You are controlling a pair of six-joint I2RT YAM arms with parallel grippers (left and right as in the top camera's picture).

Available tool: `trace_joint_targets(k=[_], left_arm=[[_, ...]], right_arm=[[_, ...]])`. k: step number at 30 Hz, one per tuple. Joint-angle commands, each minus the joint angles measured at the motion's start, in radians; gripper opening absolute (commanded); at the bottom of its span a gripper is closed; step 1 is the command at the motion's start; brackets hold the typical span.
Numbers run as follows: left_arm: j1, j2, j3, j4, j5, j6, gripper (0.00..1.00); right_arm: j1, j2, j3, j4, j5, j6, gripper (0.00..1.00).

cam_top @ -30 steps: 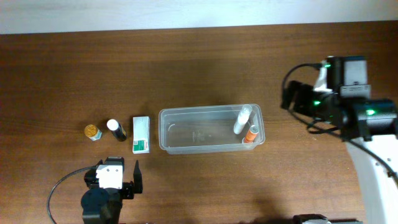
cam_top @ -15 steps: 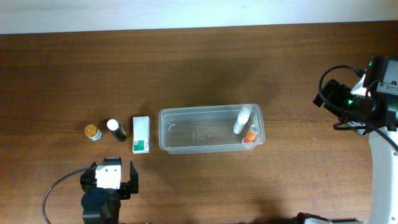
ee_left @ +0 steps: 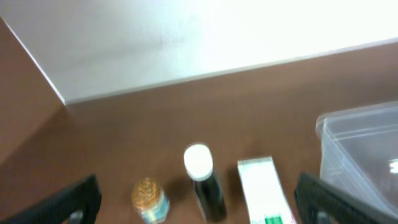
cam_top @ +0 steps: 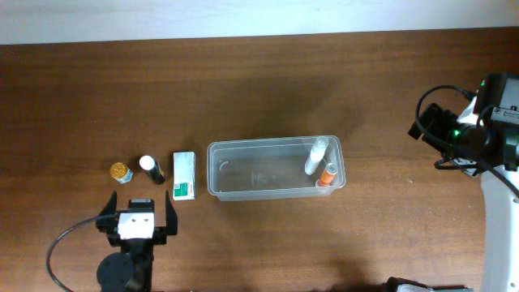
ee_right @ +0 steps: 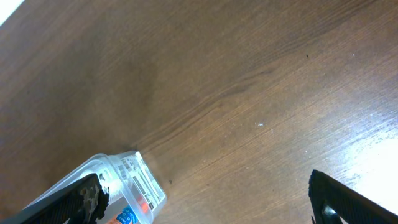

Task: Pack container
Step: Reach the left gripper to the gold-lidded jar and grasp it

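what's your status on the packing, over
Left gripper open, empty. Right gripper open, empty. Container holds white bottle, orange bottle; carton, black bottle, gold-capped jar outside it. Nothing in the way.

Container left half free; 2 bottles right.

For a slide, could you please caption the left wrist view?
Left gripper faces gold jar, black bottle, white carton, clear plastic tub.

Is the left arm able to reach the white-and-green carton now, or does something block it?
Probably yes. The left end effector sits open just in front of the carton, with nothing between them; the black bottle and the container stand close beside the carton.
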Motion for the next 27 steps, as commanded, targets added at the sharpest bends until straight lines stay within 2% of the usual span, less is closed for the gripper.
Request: trace_joint_targets(k=[1, 5, 9, 12, 13, 17, 21, 27], left_arm=[[0.006, 0.041, 0.047, 0.043, 0.014, -0.094, 1.0], [0.006, 0.216, 0.183, 0.002, -0.069, -0.1, 1.0], [0.011, 0.484, 0.433, -0.131, -0.158, -0.103, 1.0], [0.042, 0.679, 0.657, -0.266, -0.153, -0.102, 1.0], [0.076, 0.788, 0.787, -0.36, -0.15, -0.102, 1.0], [0.17, 1.0, 0.994, -0.541, -0.05, -0.102, 1.0], [0.234, 1.133, 1.046, -0.613, 0.106, -0.102, 1.0], [0.243, 1.266, 1.046, -0.633, 0.154, -0.115, 1.0]], right_arm=[[-0.006, 0.003, 0.006, 0.0, -0.005, 0.008, 0.98], [-0.006, 0.003, 0.006, 0.0, -0.005, 0.008, 0.98], [-0.006, 0.003, 0.006, 0.0, -0.005, 0.008, 0.98], [-0.006, 0.003, 0.006, 0.0, -0.005, 0.008, 0.98], [-0.006, 0.003, 0.006, 0.0, -0.005, 0.008, 0.98], [-0.006, 0.003, 0.006, 0.0, -0.005, 0.008, 0.98], [-0.006, 0.003, 0.006, 0.0, -0.005, 0.008, 0.98], [-0.006, 0.003, 0.006, 0.0, -0.005, 0.008, 0.98]])
